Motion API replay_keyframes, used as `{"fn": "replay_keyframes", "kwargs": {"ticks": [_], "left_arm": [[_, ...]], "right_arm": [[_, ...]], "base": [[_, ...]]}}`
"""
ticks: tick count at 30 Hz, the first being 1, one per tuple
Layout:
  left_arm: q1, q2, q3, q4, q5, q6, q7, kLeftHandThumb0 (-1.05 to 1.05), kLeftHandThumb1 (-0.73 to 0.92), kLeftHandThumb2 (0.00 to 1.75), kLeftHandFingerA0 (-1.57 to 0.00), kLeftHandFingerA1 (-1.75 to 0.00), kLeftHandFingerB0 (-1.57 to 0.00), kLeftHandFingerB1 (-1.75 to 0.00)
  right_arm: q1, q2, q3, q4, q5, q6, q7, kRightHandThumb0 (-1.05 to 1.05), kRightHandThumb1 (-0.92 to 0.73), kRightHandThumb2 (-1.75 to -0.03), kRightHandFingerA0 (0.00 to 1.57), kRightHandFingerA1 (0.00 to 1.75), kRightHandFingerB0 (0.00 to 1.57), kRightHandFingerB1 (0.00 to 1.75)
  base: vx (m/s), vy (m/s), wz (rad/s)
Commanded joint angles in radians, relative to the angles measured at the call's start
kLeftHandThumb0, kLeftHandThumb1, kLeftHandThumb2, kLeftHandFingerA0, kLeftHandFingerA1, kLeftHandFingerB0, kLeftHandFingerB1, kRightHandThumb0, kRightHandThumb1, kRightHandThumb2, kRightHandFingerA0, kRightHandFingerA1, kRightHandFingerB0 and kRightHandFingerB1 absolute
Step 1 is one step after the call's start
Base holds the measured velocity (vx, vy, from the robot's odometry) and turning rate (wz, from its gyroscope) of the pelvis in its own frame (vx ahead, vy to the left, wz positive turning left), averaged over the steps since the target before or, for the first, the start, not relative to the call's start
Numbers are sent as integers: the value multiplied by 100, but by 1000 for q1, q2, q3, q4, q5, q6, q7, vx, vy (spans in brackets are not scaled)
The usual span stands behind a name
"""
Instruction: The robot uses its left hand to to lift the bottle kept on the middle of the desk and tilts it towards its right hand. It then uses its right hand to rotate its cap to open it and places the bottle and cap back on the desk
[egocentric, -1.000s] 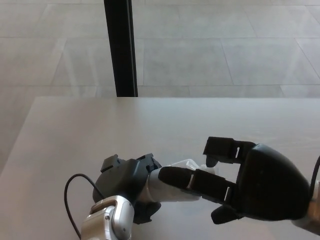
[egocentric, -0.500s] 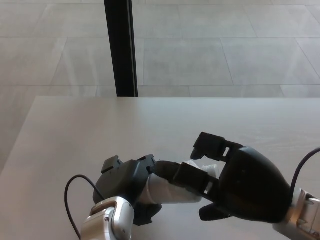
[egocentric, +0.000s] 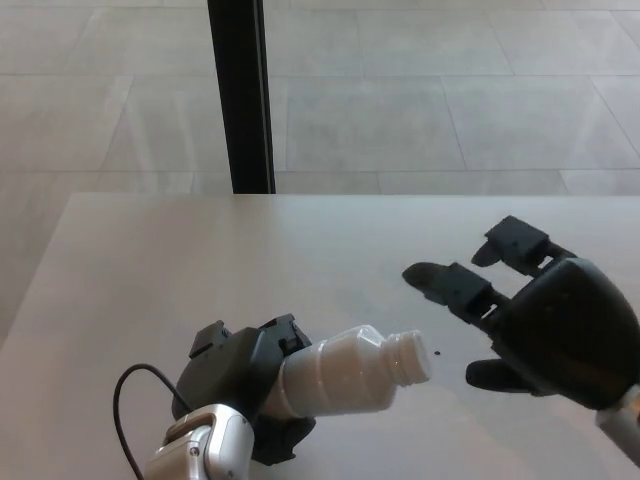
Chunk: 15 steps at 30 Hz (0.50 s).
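The desk (egocentric: 200, 260) is a pale, matte surface filling the lower half of the head view. Beyond its far edge, at 12 o'clock, lies a floor of large grey tiles (egocentric: 450, 100). A black vertical post (egocentric: 240, 95) stands at about 11 o'clock, meeting the desk's far edge.

The bottle (egocentric: 345, 372) is white plastic, held above the desk at about 6 o'clock, tilted nearly horizontal with its mouth pointing toward 3 o'clock. A white cap sits on its neck. Contents cannot be determined through the opaque wall.

The left hand (egocentric: 240, 385) grasps the bottle's base end, fingers wrapped around the body. A black cable (egocentric: 125, 410) loops beside the wrist at 7 o'clock.

The right hand (egocentric: 545, 325) sits at 4 o'clock, clear of the bottle, its fingers spread apart and extended toward 10 o'clock. No cap is visible in it.

Compared with half a second ago, the right hand has withdrawn toward 3 o'clock; it then covered the bottle's mouth, and the cap is now exposed. The left hand and bottle have shifted slightly sideways.
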Motion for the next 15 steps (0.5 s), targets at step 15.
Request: {"fn": "replay_keyframes", "kwargs": {"ticks": [15], "left_arm": [[48,4,74,-14,-80,6,-82,-12,54,126,-120,-146,-95,-126]], "right_arm": [[176,112,-146,-125,230,361,441,-72,-54,-57,41,94,31,38]], "base": [[0,0,0]]}}
